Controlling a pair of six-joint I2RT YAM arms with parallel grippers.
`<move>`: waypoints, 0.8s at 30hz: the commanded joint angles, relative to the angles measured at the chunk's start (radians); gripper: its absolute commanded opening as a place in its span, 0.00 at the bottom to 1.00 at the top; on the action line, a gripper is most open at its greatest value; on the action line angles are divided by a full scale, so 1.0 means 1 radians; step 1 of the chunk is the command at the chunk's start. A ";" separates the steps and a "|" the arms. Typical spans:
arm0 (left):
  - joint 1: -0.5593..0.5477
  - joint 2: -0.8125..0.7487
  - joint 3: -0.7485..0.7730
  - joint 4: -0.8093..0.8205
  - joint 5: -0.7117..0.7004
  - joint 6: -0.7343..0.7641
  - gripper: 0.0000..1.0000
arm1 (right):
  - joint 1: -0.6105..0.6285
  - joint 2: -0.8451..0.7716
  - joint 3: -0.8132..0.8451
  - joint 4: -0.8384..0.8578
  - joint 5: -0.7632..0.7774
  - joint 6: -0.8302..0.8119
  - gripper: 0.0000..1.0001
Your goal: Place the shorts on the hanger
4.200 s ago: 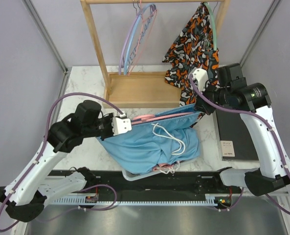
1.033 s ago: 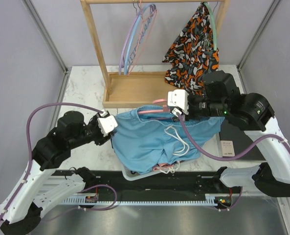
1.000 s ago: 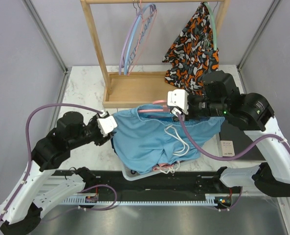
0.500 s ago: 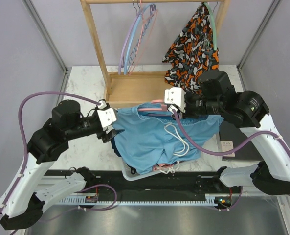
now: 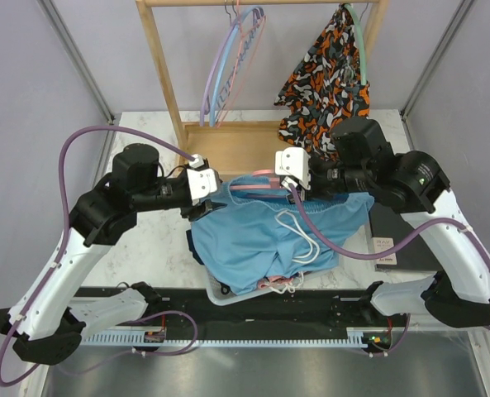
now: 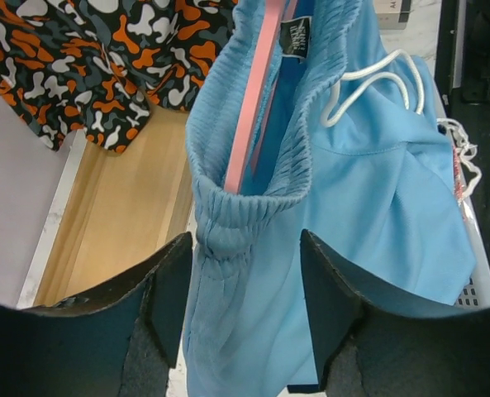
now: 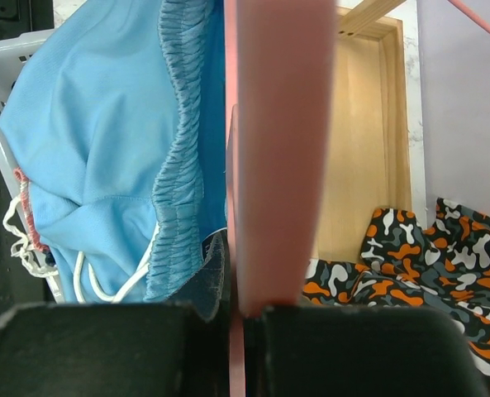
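The hanger [image 5: 257, 184] is held level, its long axis running from the right gripper [image 5: 292, 185] across to the left gripper [image 5: 202, 203]. It is clamped between the right gripper's fingers, which are closed flat on its pink bar; this grip is seen plainly only in the right wrist view. The shorts [image 5: 261, 236] are threaded on the hanger, with the waistband stretched along it and the legs hanging down on the near side of both grippers into a white basket [image 5: 220, 291]. In the left wrist view the bar is seen passing inside the waistband opening, beside a black label [image 6: 295, 37]. There the left gripper's fingers are spread wide, with the gathered end of the waistband lying between them, unpinched. The drawstring [image 5: 298, 236] dangles below the right gripper. Beyond both grippers the base of a wooden rack [image 5: 228, 153] lies close, and a patterned garment [image 5: 327, 74] hangs just behind the right one.
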 commanded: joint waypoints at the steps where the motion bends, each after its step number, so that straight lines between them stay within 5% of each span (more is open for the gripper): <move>1: -0.010 -0.001 0.040 0.048 0.063 0.028 0.57 | -0.002 0.003 0.039 0.072 -0.039 0.006 0.00; 12: -0.018 0.001 0.012 0.048 0.043 0.026 0.32 | 0.000 0.005 0.045 0.070 -0.055 0.004 0.00; 16: -0.016 -0.010 0.002 0.048 -0.001 0.024 0.02 | 0.000 -0.004 0.041 0.067 -0.049 0.000 0.00; 24: 0.001 -0.099 -0.035 -0.001 -0.168 0.080 0.02 | 0.000 -0.037 0.017 0.058 0.002 -0.020 0.00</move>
